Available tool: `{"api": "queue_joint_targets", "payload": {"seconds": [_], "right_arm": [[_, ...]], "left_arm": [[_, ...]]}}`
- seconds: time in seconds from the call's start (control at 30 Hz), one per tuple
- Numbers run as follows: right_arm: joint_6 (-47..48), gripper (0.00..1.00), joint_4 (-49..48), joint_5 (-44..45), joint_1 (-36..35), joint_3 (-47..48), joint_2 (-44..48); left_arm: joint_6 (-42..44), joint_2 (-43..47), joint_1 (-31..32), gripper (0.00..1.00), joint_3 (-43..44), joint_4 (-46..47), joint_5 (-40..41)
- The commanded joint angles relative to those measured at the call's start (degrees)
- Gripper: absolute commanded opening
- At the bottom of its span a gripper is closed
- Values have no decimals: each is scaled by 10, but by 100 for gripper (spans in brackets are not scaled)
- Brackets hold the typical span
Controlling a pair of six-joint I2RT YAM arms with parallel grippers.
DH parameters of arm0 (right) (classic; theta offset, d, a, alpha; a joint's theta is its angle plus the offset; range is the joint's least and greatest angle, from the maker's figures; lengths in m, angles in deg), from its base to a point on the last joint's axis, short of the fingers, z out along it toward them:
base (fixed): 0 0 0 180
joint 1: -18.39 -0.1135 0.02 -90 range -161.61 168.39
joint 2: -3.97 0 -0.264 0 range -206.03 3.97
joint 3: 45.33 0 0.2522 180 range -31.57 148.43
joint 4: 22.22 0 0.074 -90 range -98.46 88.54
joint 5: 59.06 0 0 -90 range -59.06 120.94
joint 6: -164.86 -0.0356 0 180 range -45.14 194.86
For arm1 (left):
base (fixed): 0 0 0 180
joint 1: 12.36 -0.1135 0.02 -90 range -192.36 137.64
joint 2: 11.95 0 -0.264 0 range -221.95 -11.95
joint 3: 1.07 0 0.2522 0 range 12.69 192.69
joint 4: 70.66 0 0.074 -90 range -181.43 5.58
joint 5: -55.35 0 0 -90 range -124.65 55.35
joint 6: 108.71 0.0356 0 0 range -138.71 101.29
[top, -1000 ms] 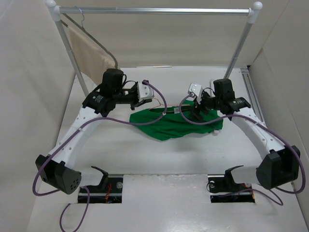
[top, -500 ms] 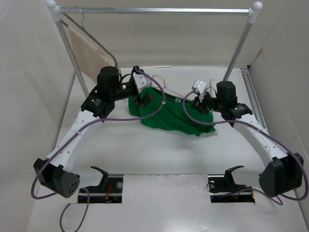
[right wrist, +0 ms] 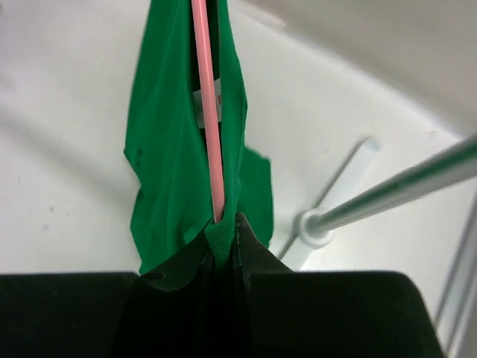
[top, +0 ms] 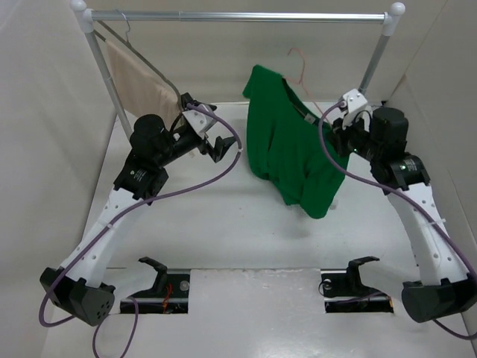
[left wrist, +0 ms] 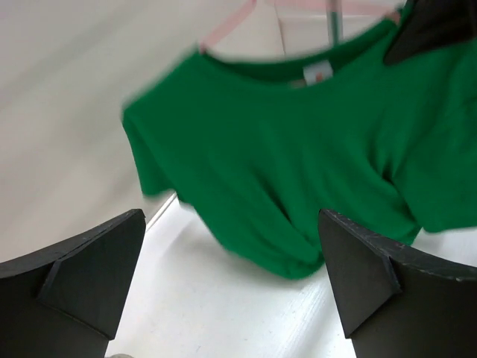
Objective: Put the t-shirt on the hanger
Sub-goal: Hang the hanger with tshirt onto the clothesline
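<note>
Both aloft: t-shirt (top: 287,142), hanger (right wrist: 206,112) (right hand (right wrist: 226,237)).

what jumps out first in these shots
A bright green t-shirt hangs right of centre, draped on a pink hanger whose end the right tool pinches through the cloth. The left tool stands open to the left of it, not touching it. A beige cloth hangs at the left end of the rail.
</note>
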Motion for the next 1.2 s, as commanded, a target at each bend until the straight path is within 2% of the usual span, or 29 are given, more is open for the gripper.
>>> {"api": "queue_joint_targets", "payload": {"seconds": [0.0,0.13,0.33,0.5,0.7,0.87,0.9,0.97,1.0,1.13,1.17], "right_arm": [[-32,0,12,76,-14,104,42],[-37,0,38,120,-19,183,61],[-43,0,25,153,-19,202,76],[-59,0,32,198,7,227,36],[-87,0,-35,146,72,182,18],[-87,0,-30,131,77,171,-3],[-87,7,-30,123,77,163,-3],[-87,27,-36,123,77,145,19],[-81,54,-36,117,77,145,27],[-52,88,-22,138,72,146,64],[-44,93,-5,144,72,153,71]], "left_arm": [[-18,20,2,100,-19,33,12],[-18,35,7,100,-44,28,6],[-24,42,7,100,-61,28,0],[-24,42,7,100,-62,28,0],[-24,47,7,100,-68,28,0],[-29,47,7,100,-73,33,0],[-29,47,7,100,-73,33,0],[-29,47,7,100,-73,33,0],[-29,47,7,100,-73,33,0],[-29,47,7,100,-78,33,-5],[-29,47,7,100,-78,33,-11]]}}
